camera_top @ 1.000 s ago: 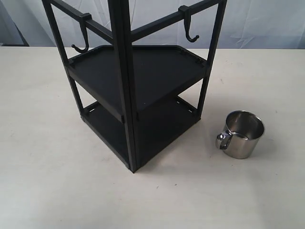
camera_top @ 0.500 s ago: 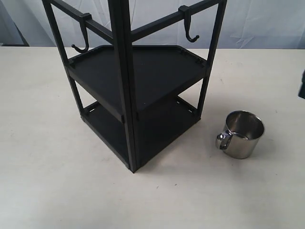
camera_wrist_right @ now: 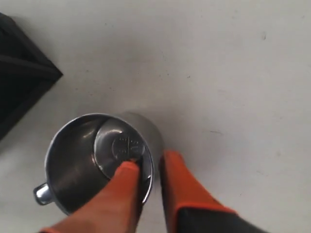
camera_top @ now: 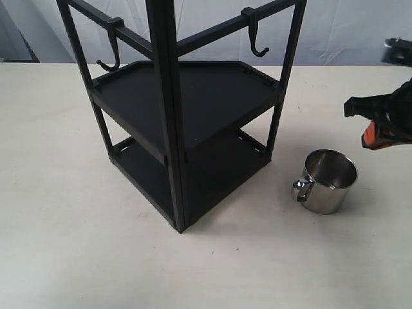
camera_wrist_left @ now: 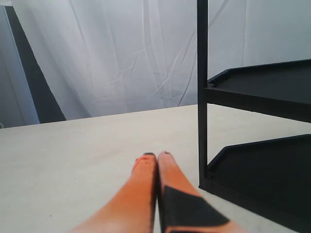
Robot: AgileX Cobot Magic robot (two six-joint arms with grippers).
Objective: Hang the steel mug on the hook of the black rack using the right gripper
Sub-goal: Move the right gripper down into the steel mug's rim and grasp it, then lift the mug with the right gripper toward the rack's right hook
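Observation:
The steel mug (camera_top: 329,181) stands upright on the table to the right of the black rack (camera_top: 170,116), its looped handle (camera_top: 300,190) turned toward the rack. My right gripper (camera_top: 373,138) hangs above and just right of the mug, apart from it. In the right wrist view the gripper (camera_wrist_right: 149,160) is open, its orange fingers (camera_wrist_right: 175,182) lined up either side of the mug's (camera_wrist_right: 92,160) near rim. A hook (camera_top: 257,46) hangs from the rack's right top rail. The left gripper (camera_wrist_left: 156,156) is shut on nothing, well above the table beside a rack post (camera_wrist_left: 202,92).
A second hook (camera_top: 111,61) hangs from the rack's left rail. The rack's two flat shelves (camera_top: 193,96) sit between the posts. A white curtain (camera_top: 347,26) closes the back. Bare table (camera_top: 64,225) lies left of and in front of the rack.
My right gripper has come in from the right edge of the exterior view and now hangs over the mug. Mug and rack have not moved.

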